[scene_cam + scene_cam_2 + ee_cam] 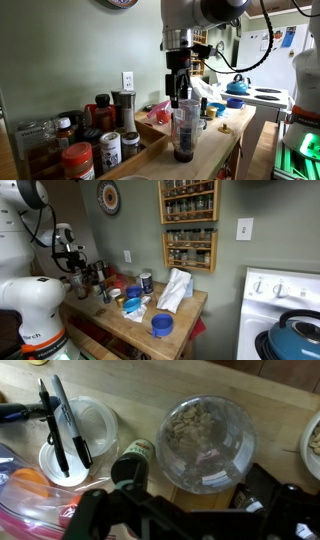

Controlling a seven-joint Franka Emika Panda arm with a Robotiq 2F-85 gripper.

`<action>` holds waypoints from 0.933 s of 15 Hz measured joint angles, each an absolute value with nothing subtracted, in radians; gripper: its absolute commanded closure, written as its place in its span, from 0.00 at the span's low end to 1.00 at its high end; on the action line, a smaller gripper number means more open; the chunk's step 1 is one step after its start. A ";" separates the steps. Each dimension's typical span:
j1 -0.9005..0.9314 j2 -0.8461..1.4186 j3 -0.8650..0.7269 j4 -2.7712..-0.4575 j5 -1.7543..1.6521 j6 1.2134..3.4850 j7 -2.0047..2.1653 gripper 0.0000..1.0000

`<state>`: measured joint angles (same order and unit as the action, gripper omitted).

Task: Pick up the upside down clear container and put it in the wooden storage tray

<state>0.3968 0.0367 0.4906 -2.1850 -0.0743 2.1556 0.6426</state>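
The upside down clear container point(183, 130) is a tall clear cylinder standing on its dark end cap on the wooden counter. In the wrist view I look straight down on its round clear end point(207, 442), with pale flakes inside. My gripper point(178, 92) hangs just above its top, fingers spread wide, open and empty; the fingers point(185, 510) show at the bottom of the wrist view. A wooden tray point(152, 128) sits to the left of the container, holding the spice jars. In an exterior view the gripper point(78, 265) is at the far left of the counter.
Several spice jars point(100, 145) and a steel grinder point(123, 108) crowd the counter's left. A white cup with black pens point(70, 435) and a green-labelled bottle point(135, 455) stand near the container. A blue bowl point(162, 325), white cloth point(175, 288) and stove with a blue kettle point(300, 340) are nearby.
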 measured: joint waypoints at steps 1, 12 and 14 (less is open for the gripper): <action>0.400 0.042 0.490 -2.185 -0.063 2.153 0.642 0.00; 0.425 0.056 0.482 -2.192 0.023 2.123 0.641 0.29; 0.425 0.053 0.478 -2.195 0.022 2.128 0.642 0.35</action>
<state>0.4246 0.0532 0.4777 -2.1949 0.0223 2.1281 0.6419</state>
